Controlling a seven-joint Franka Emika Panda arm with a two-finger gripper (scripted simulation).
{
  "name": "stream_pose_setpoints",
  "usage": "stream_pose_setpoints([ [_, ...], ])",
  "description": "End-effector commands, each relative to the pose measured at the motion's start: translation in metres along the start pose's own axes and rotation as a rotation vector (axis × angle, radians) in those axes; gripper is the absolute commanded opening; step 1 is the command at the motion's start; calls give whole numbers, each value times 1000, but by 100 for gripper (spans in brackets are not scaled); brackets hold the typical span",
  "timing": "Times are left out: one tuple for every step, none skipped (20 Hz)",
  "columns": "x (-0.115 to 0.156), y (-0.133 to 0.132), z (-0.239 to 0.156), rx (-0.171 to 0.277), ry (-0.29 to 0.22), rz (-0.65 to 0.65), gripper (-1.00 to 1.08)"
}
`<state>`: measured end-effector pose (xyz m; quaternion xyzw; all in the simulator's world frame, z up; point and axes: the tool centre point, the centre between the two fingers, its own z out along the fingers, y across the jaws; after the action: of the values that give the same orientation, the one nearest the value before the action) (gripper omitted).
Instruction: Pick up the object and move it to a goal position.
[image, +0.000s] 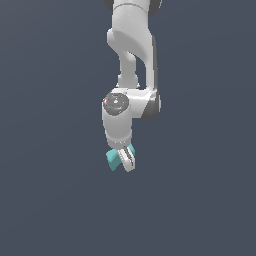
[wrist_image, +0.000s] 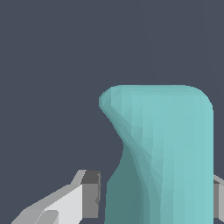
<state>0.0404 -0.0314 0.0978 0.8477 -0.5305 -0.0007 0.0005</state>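
Arm: white Franka Panda robot arm (image: 131, 60), reaching down from the top edge of the exterior view, wrist joint with a grey round cap facing the camera.
Claw: white two-fingered claw (image: 124, 161) at the arm's lower end, tilted slightly toward the exterior view's right, closed onto the block.
Fingers: pale grey finger (wrist_image: 83, 197) with a darker pad seen in the wrist view just beside one flank of the block; only a sliver of the other finger at the opposite flank (mostly out of frame).
Object: small matte teal curved block shaped like an arch segment (image: 114, 159) (wrist_image: 166, 153), gripped between the fingers, sticking out toward the exterior view's left of the claw.
Block shape: rounded corners at the far end, one side scooped inward in a smooth concave curve, the other side straight.
Surroundings: flat dark blue-grey tabletop (image: 50, 200) filling both views (no edge or seam visible); contact between block and surface impossible to tell.
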Motion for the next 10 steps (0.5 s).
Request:
stream_pose_setpoints([
  [-5,0,-5,1,0,-1,-100],
  [-8,0,-7,1,0,-1,-100],
  [-12,0,-10,1,0,-1,-100],
  [-15,0,-14,1,0,-1,-100],
  [-20,0,-17,1,0,-1,-100],
  [-25,0,-22,1,0,-1,-100],
  [-30,0,-26,1,0,-1,-100],
  [-36,1,-32,1,0,-1,-100],
  [-43,1,-37,2,0,-1,-100],
  [-50,1,-43,2,0,-1,-100],
])
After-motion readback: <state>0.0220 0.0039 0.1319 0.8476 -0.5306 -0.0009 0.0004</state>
